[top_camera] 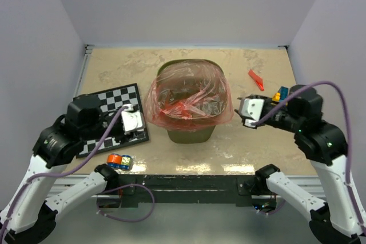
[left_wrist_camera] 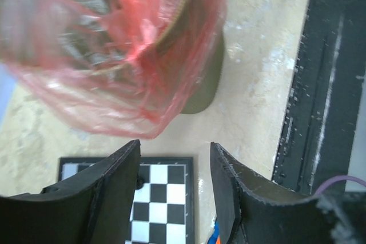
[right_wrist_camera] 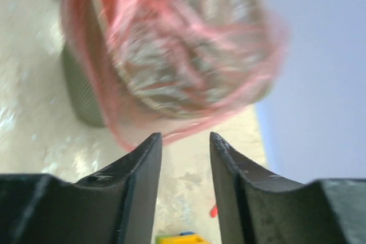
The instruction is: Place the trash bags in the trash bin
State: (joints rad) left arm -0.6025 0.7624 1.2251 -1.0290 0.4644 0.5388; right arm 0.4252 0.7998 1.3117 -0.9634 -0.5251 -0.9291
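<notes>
From above, the trash bag (top_camera: 166,92) is spread across the mouth of the trash bin (top_camera: 191,135). Its film drapes over the rim at the front and sides, so it lines the bin rather than lying loose inside. The left gripper (top_camera: 137,119) sits over the checkerboard (top_camera: 108,98), and the right gripper (top_camera: 240,110) sits opposite. Each is just beside the bin, flanking it as if to handle opposite edges. A small red strip (top_camera: 255,79) lies well apart on the table (top_camera: 114,67).

The left wrist view shows its jaws apart with nothing between them; the bag's skirt (left_wrist_camera: 114,72) hangs ahead, untouched.

The right wrist view is blurred, yet its jaws are likewise apart and empty, and the bag (right_wrist_camera: 171,44) is clear of them.
</notes>
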